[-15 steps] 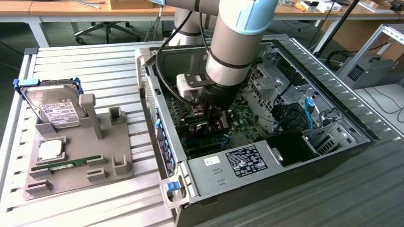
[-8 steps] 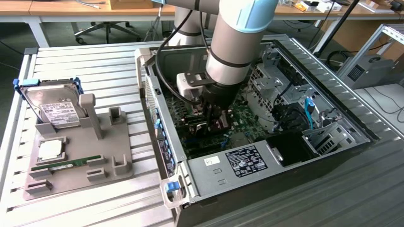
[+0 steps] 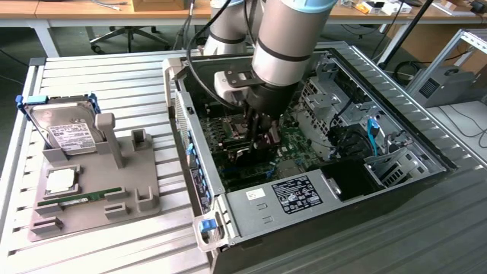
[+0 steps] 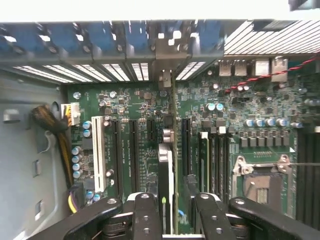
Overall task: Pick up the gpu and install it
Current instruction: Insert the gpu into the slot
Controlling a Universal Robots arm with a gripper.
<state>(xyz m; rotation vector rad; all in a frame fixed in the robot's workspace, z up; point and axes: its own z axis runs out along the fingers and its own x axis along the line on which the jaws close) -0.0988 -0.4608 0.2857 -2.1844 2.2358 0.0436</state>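
Observation:
The gpu (image 4: 167,165) stands on its edge in a motherboard (image 4: 125,110) slot, and its silver bracket (image 4: 165,75) reaches up to the case's rear slot openings. My gripper (image 4: 176,197) straddles the card's near end, open. One finger (image 4: 145,210) sits close beside the card and the other finger (image 4: 207,212) stands clear of it. In the exterior view the gripper (image 3: 257,137) is lowered deep into the open computer case (image 3: 304,200), over the green board, and the arm hides most of the card.
A grey holder (image 3: 99,200) at the exterior view's left carries a hard drive (image 3: 68,134), a processor (image 3: 59,180) and a memory stick (image 3: 80,197). Inside the case are the processor socket (image 4: 262,182), the drive cages (image 3: 396,165) and yellow-black cables (image 4: 55,130).

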